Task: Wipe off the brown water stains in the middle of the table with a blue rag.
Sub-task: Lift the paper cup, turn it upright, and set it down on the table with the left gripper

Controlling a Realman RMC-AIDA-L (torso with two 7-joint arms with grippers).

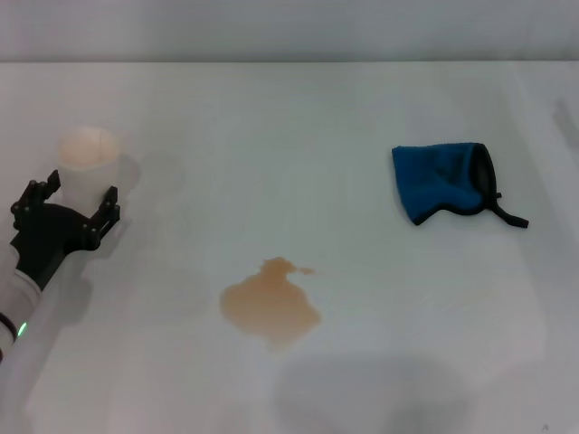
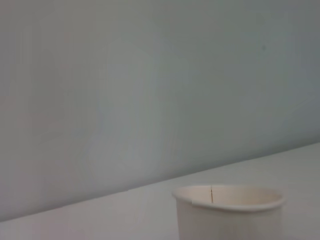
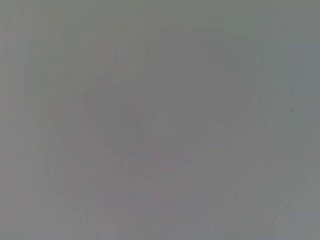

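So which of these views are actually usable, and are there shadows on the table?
Head view: even light, a soft shadow on the table near the front edge, below the brown water stains. Left wrist view: only the paper cup rim and wall. Right wrist view: featureless grey, nothing discernible.

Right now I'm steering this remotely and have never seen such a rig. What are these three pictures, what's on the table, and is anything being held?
This is a two-armed robot with a gripper on each arm. The wide picture comes from a camera on its head, looking down at the white table. The other two come from cameras on its wrists.

On the table lie the brown water stains near the middle and the blue rag toward the robot's right, untouched. A white paper cup stands on its left.

The left gripper sits at the cup, one finger either side of it; I cannot tell whether it is gripping. The left wrist picture shows that cup close up. The right wrist picture shows only plain grey, and the right arm is out of sight.
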